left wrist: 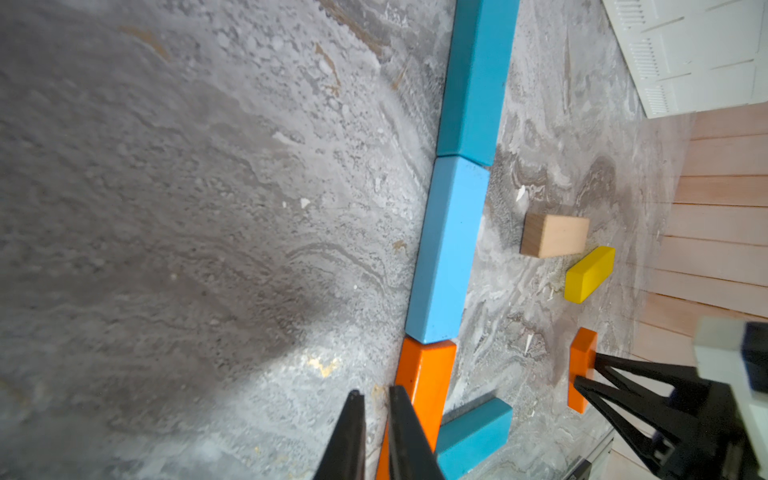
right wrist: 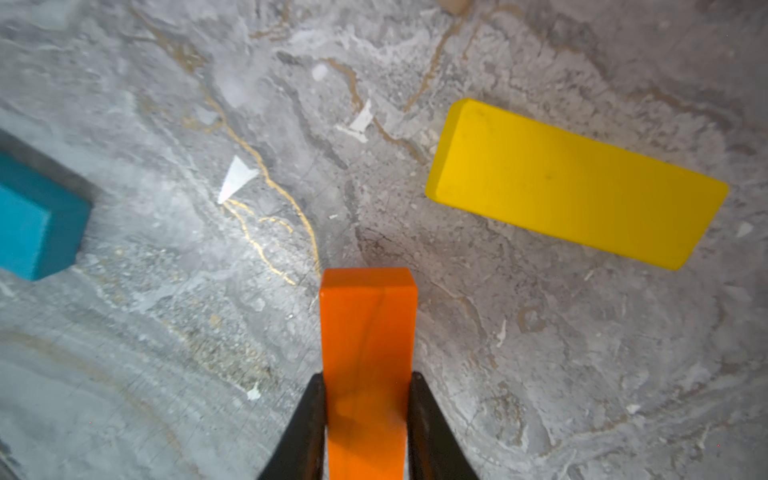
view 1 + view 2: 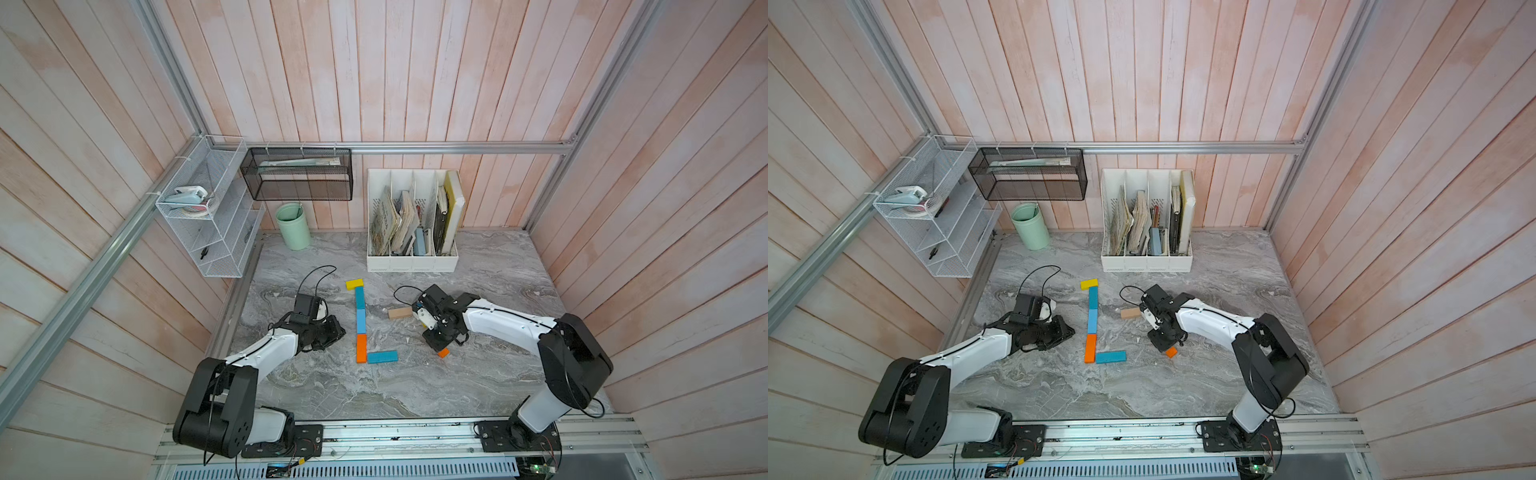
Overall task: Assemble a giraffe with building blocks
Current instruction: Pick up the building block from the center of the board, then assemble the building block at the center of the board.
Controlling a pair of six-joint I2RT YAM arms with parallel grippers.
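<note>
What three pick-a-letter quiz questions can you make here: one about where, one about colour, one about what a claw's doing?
1. Where is the tan block?
A. between the line of blocks and the right arm
B. stacked on that line
C. on the floor

2. What colour is the block at the line's end nearest the book rack?
A. orange
B. yellow
C. tan

3. What is the right claw doing?
A. wide open, empty
B. gripping a blue block
C. gripping an orange block

Answers: A, it lies flat in that gap; B, the yellow block caps that end; C, it squeezes the block's sides.
</note>
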